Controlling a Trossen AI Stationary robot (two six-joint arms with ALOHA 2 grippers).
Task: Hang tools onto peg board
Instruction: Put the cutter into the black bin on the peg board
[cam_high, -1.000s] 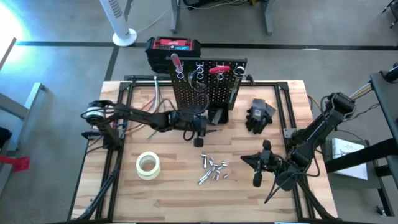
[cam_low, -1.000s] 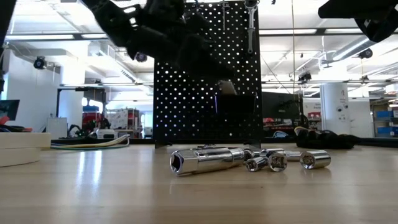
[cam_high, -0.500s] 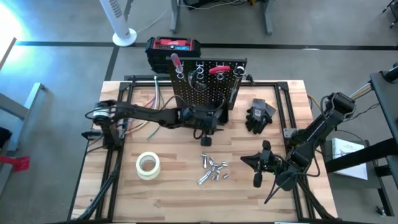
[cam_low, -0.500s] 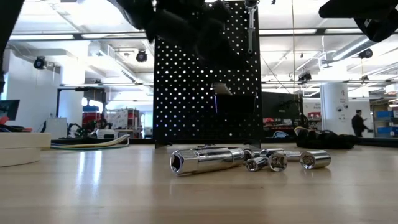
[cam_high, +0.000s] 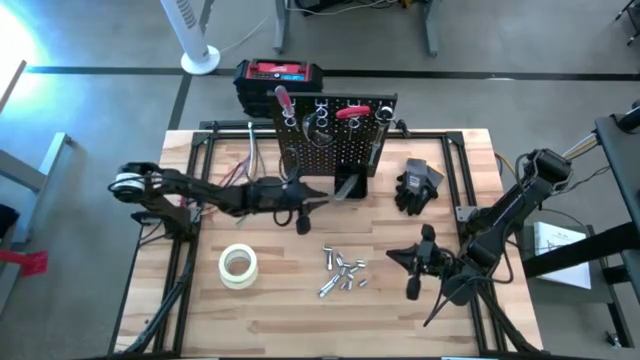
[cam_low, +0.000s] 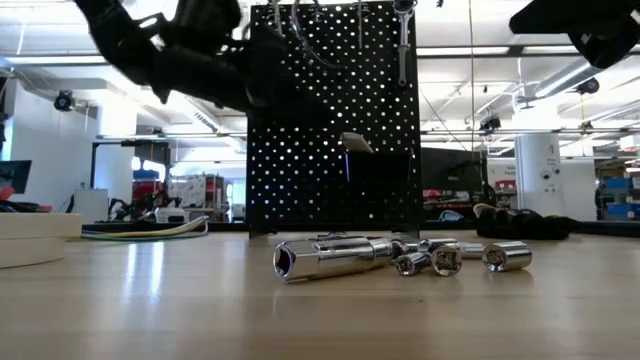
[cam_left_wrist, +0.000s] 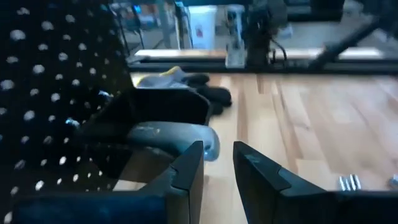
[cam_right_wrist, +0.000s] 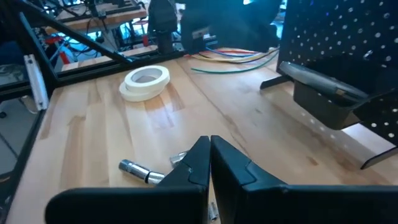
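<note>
The black peg board (cam_high: 330, 135) stands at the table's far middle, with red-handled tools (cam_high: 283, 98) and a grey wrench (cam_low: 402, 40) hanging along its top. A grey metal tool (cam_left_wrist: 168, 134) lies across the small black bin (cam_high: 347, 186) at its foot. Several silvery sockets (cam_high: 340, 272) lie on the wood in front. My left gripper (cam_high: 312, 205) hovers just left of the bin, slightly open and empty (cam_left_wrist: 217, 165). My right gripper (cam_high: 415, 265) waits at the near right, shut and empty (cam_right_wrist: 210, 152).
A whitish tape roll (cam_high: 238, 265) lies at the near left. Black gloves (cam_high: 418, 185) lie right of the peg board. A red-and-black box (cam_high: 280, 75) stands behind it. Loose cables (cam_high: 245, 160) lie at the far left. Bare wood lies along the near edge.
My left gripper first went toward the bin at the peg board's foot, then drew back toward the table's left edge. The grey tool stays on the bin.
</note>
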